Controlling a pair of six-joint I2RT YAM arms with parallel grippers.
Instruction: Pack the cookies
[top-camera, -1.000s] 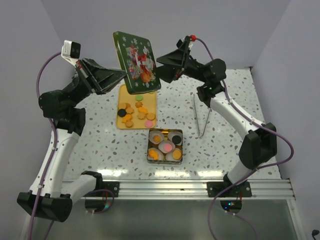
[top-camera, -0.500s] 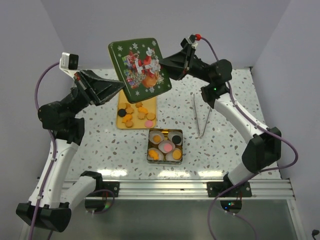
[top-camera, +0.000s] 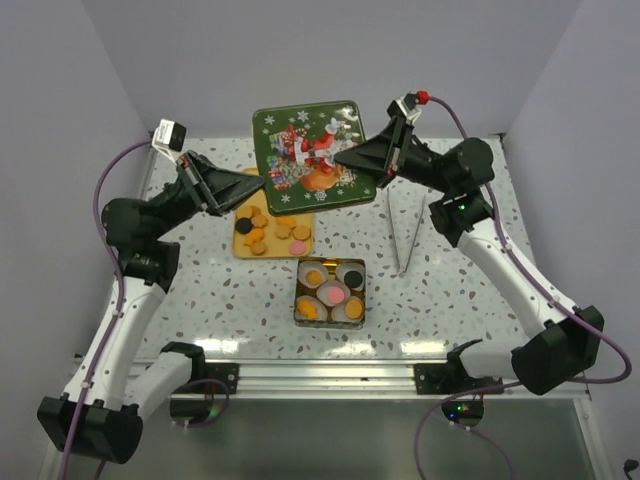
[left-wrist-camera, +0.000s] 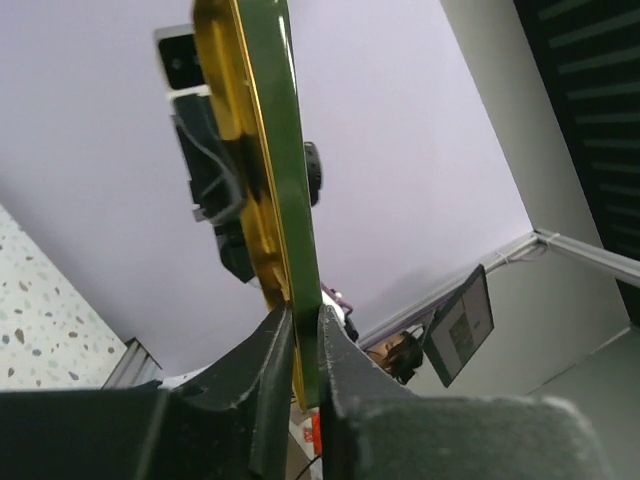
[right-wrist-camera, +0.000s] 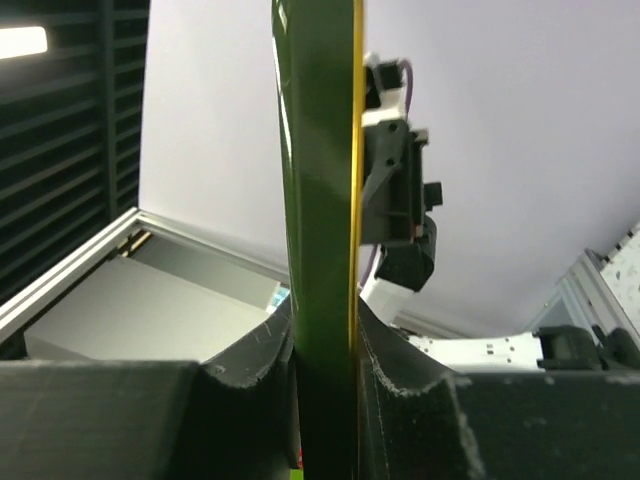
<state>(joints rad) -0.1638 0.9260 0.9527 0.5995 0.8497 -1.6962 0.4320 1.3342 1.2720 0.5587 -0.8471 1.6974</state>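
The right pincer has just closed onto the right edge of the lid — a second ago its jaws stood wide. The left pincer has the opposite edge between its jaws; whether it clamps or is already letting go, I cannot tell. The lid has swung from a steep tilt to face upward and has drifted right, hanging above the bench. I read this as a handover to the right arm. The cookies are split — a scatter on the yellow tray, others in the open tin nearer me — so packing looks unfinished.
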